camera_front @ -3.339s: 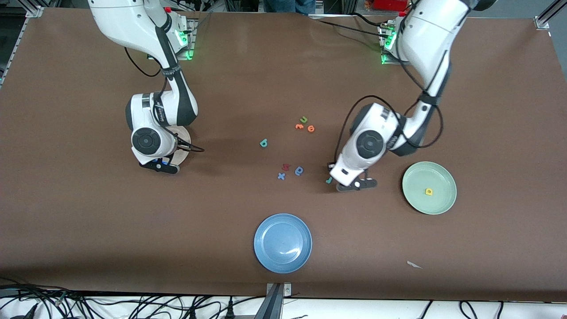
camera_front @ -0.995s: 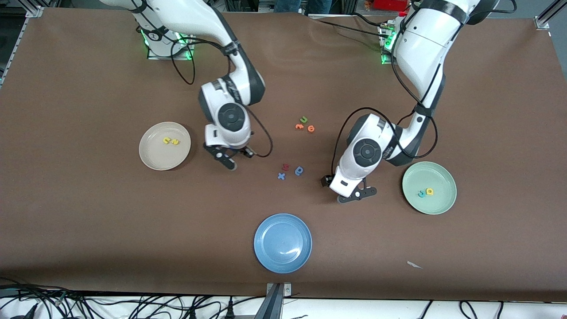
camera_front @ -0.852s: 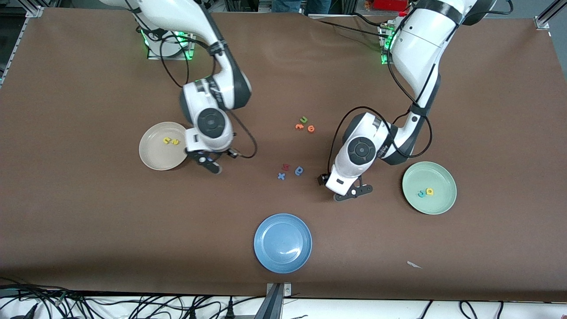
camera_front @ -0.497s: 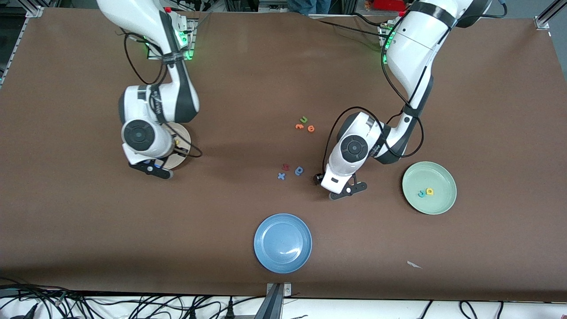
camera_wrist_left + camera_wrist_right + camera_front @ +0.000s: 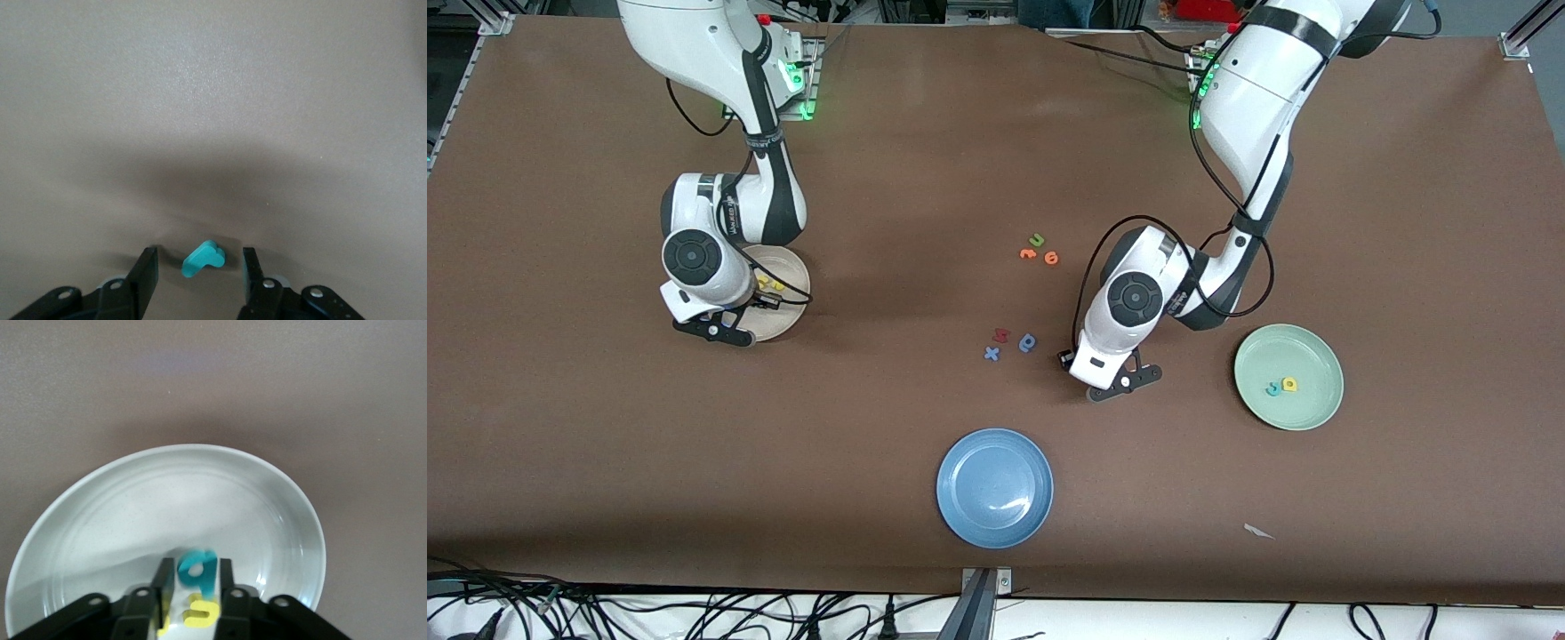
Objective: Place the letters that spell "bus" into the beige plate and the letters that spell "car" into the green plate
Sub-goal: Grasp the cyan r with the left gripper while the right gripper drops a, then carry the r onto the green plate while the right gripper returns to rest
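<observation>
The left end effector point(image 5: 199, 255) sits low over the brown worktop point(image 5: 694, 444), its jaws spread with a gap on each side of a small teal foam letter "r" point(image 5: 203, 259) that lies flat and tilted between them. It is near the pale mint-green round plate point(image 5: 1316, 347), toward the left arm's end of the worktop. To do this pick well, the jaws should probably close evenly and gently so the light foam is not flicked aside, then lift straight up. The right end effector point(image 5: 193, 572) hangs over the cream-beige round plate point(image 5: 293, 500) with a small teal foam letter "b" point(image 5: 197, 567) in its jaws; whether it is gripped or already let go cannot be told. A low release over the plate's middle would likely keep the letter from bouncing out. In count: three plates, namely beige, green and a blue round plate point(image 5: 960, 507). The beige plate holds two yellow foam letters point(image 5: 767, 283), and the green one holds a teal "c" point(image 5: 1271, 388) and a yellow "a" point(image 5: 1288, 385). Six loose letters lie mid-worktop: one green "u" point(image 5: 1037, 239), two orange letters point(image 5: 1028, 254), one red letter point(image 5: 1000, 335), one blue "a"-like letter point(image 5: 1027, 342) and one blue "x" point(image 5: 991, 354).
</observation>
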You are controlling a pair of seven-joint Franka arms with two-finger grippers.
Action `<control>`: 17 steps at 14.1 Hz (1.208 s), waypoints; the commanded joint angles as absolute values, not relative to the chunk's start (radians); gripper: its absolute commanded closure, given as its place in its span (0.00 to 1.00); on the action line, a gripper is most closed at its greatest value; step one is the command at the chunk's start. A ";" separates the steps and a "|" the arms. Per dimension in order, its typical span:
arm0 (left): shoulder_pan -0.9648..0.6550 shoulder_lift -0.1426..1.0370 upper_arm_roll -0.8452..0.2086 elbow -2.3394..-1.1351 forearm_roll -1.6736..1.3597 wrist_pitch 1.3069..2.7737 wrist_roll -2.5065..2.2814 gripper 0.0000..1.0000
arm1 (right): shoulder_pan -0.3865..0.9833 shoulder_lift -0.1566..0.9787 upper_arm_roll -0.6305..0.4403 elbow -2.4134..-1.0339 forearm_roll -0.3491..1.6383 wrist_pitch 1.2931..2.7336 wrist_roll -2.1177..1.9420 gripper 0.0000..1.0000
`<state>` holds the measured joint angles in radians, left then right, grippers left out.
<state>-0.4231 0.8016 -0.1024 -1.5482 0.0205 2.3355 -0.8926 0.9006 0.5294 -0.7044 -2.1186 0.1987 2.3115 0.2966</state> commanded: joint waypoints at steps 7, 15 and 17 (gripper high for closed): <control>-0.449 0.833 -0.086 -1.508 0.012 2.330 -0.920 0.59 | 0.901 0.459 -0.709 -1.757 0.192 1.926 0.269 0.00; -0.449 0.833 -0.086 -1.508 0.015 2.330 -0.920 0.68 | 0.865 0.381 -0.710 -1.558 0.184 1.769 0.195 0.00; -0.449 0.833 -0.086 -1.509 0.015 2.330 -0.920 0.69 | 0.768 0.300 -0.634 -1.565 0.172 1.698 0.170 0.00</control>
